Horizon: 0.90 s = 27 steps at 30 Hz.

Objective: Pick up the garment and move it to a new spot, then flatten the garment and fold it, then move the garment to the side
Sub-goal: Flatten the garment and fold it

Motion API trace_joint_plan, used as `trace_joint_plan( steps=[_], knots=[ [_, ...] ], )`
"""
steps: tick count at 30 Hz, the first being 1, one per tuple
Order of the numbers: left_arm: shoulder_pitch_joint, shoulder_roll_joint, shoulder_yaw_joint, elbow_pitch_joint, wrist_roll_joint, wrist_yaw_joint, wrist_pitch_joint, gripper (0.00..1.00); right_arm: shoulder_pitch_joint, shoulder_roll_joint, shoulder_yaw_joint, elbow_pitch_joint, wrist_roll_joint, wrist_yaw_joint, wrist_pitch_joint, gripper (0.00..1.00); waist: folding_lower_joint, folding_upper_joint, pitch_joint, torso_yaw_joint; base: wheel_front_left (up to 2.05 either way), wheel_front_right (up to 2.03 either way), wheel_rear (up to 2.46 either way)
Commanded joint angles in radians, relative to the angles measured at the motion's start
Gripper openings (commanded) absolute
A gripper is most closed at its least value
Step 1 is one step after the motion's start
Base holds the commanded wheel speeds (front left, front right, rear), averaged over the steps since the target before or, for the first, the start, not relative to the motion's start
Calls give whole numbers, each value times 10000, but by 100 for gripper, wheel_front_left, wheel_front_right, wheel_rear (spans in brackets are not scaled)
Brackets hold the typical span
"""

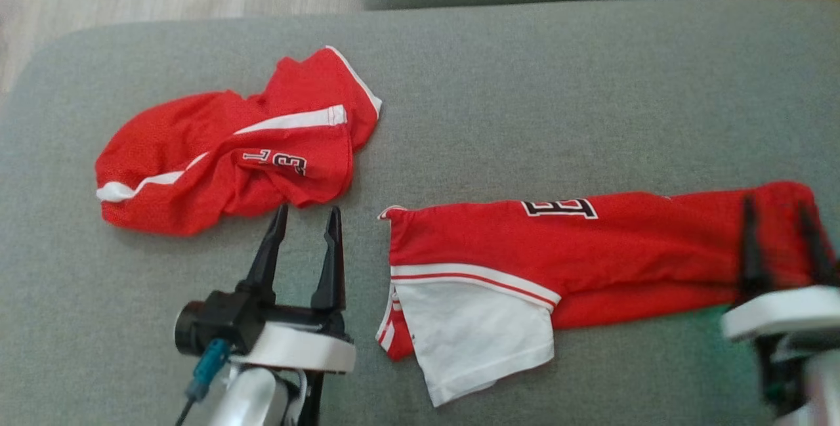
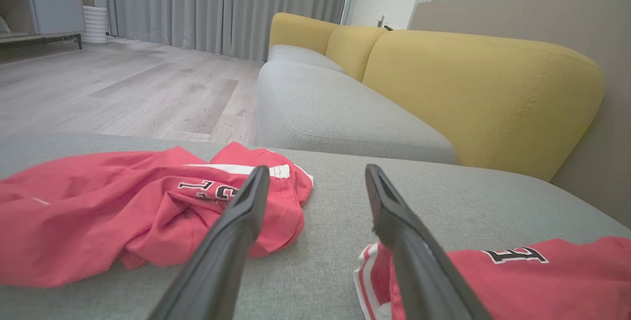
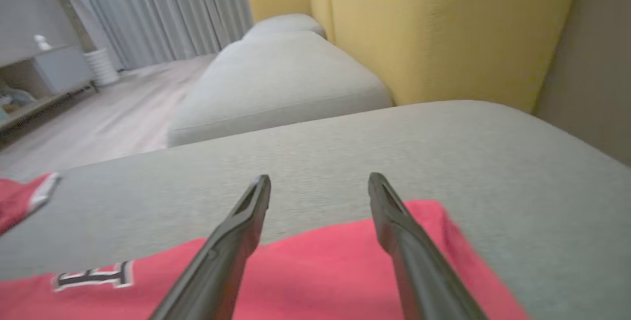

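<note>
My left gripper (image 1: 308, 209) and right gripper (image 1: 776, 206) are spread wide, so I should pinch the right end of the folded red jersey (image 1: 623, 262) at lower right with my right gripper.

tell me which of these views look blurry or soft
Head view: mostly sharp, but the right gripper at the edge is smeared. Left wrist view: crisp, the crumpled jersey lettering readable. Right wrist view: soft throughout, the folded jersey blurred.

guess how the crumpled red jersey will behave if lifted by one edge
Likely floppy: the crumpled red jersey lies in soft folds, so it should drape and unfurl. Probably light, given its thin, mesh-looking fabric.
</note>
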Motion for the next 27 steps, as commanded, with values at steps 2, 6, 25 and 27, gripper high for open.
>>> trace_joint_plan(
  steps=[2, 6, 25, 27],
  knots=[
    [-549, -93, 474, -227, 182, -149, -94, 100, -792, -365, -634, -126, -461, -7, 344, 100, -1, 0, 290, -24, 0, 0, 0],
    [-710, -162, 604, -139, 362, -311, -94, 100, -1590, -136, -2503, 401, -1452, -7, 1651, 100, -1, 0, 596, 17, 0, 0, 0],
    [-959, -214, 929, -62, 487, -404, -95, 100, -2071, 399, -3659, 1627, -1805, -7, 4916, 100, -1, 0, 892, 1, 0, 0, 0],
    [-1004, -214, 940, -90, 495, -397, -95, 100, -2039, 400, -3550, 1613, -1613, -7, 5065, 100, -1, 0, 944, -18, 0, 0, 0]
  ],
)
